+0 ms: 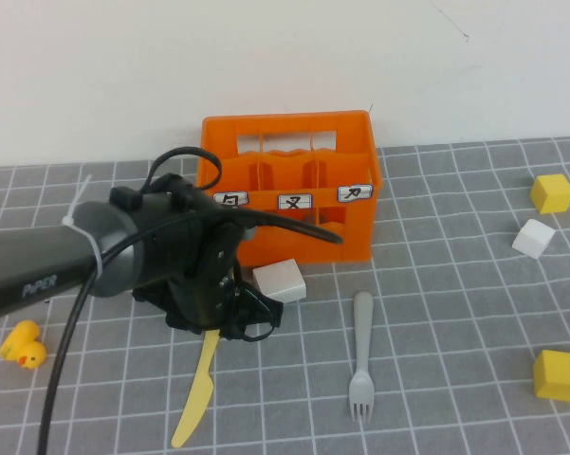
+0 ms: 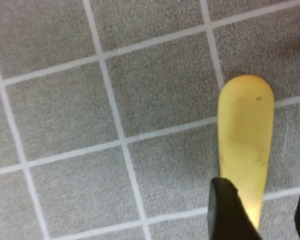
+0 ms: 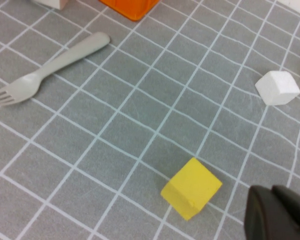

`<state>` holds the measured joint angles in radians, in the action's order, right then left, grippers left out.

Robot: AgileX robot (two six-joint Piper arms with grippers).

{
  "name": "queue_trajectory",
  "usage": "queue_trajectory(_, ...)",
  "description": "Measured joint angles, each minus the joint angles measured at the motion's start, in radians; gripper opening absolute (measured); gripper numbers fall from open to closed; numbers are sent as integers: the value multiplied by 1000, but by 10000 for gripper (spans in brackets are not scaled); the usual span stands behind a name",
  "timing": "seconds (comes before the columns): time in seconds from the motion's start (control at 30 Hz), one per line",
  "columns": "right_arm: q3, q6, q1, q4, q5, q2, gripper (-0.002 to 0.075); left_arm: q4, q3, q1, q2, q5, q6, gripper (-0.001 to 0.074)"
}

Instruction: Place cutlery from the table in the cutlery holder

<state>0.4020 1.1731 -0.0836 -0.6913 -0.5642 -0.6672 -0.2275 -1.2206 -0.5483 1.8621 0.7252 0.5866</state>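
A pale-yellow knife lies on the grey gridded table, handle end under my left gripper. In the left wrist view the knife handle runs between the jaws of the left gripper, which stand apart: open, with bare table showing beside one finger. A grey fork lies to the right, tines toward the front; it also shows as the fork in the right wrist view. The orange cutlery holder stands behind. My right gripper hangs shut over the table's right side, near a yellow cube.
A small white box sits just in front of the holder, next to my left gripper. Yellow cubes and a white cube lie at the right. A yellow toy duck sits at the left edge.
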Motion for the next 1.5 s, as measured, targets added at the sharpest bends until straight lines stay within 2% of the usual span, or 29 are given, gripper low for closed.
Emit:
queue_trajectory(0.83,0,0,0,-4,-14,0,-3,-5,0,1,40,-61,45,294)
queue_trajectory(0.97,0,0,0,-6,-18,0,-3,-18,0,1,42,-55,40,247)
queue_trajectory(1.1,0,0,0,-6,-19,0,-3,-37,-2,1,44,-50,38,149)
queue_trajectory(1.5,0,0,0,-10,-30,0,-3,-57,-4,1,29,17,38,148)
